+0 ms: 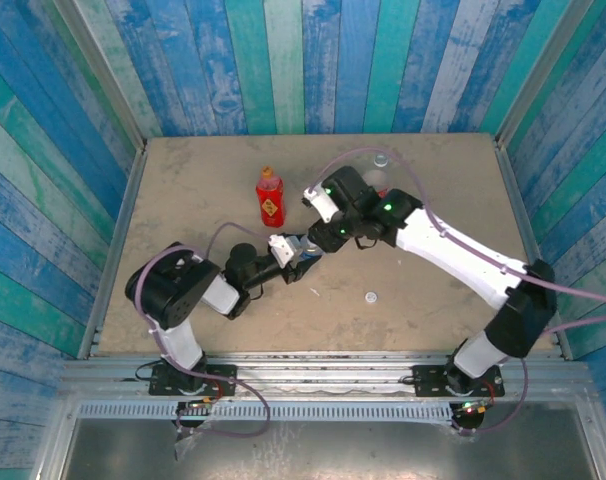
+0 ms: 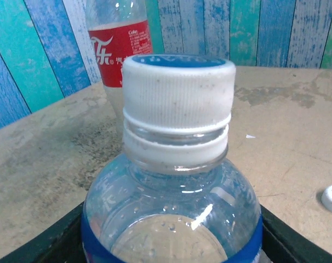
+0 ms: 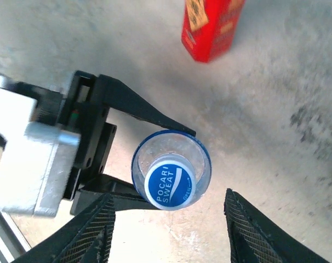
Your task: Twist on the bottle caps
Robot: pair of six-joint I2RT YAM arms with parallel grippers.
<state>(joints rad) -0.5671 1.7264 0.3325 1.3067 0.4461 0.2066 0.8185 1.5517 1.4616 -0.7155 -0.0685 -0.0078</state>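
Blue-topped white cap (image 2: 178, 90) sits on the short clear bottle (image 2: 171, 219), which the left hand (image 1: 283, 248) clamps upright on the worktop (image 1: 433, 190) against twisting, while the right hand (image 3: 169, 196), fingers apart, is above the cap

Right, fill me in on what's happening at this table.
The left pincer grips the short blue-labelled bottle upright. The right pincer hangs over it, fingers open above its blue-topped cap, which sits on the neck. A white cap lies loose on the table; the red bottle stands capped nearby.
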